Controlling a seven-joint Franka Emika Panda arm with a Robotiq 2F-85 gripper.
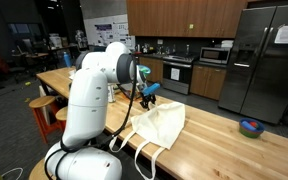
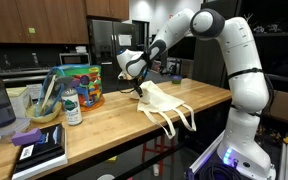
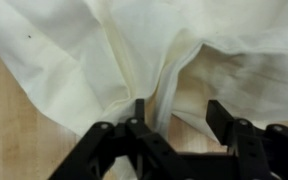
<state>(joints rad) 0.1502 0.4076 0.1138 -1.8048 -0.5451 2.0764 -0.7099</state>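
Across most of the wrist view spreads a cream cloth bag [image 3: 84,50], crumpled, with one raised fold running down the middle of the frame. The gripper [image 3: 177,105] comes in from the bottom edge. Its two black fingers [image 3: 139,112] stand well apart on either side of that fold and have not closed on it, and a patch of bare wood shows between them. The left finger touches the fabric or is just beside it. I cannot tell whether the right one touches it.

In both exterior views the bag [image 1: 162,125] [image 2: 162,100] lies on a long wooden table [image 1: 224,150] [image 2: 104,125], with the gripper [image 1: 144,97] [image 2: 138,90] pointing down at its upper end. The handles [image 2: 179,122] trail towards the table's near edge.

Further out in an exterior view, at the left of the frame, a colourful box [image 2: 81,85], a small bottle [image 2: 72,108], a bowl [image 2: 44,110] and a dark book [image 2: 39,150] stand well apart from the bag. At the right of an exterior view a bowl of colourful things [image 1: 250,127] rests on the tabletop, with a steel refrigerator [image 1: 264,60] behind it.
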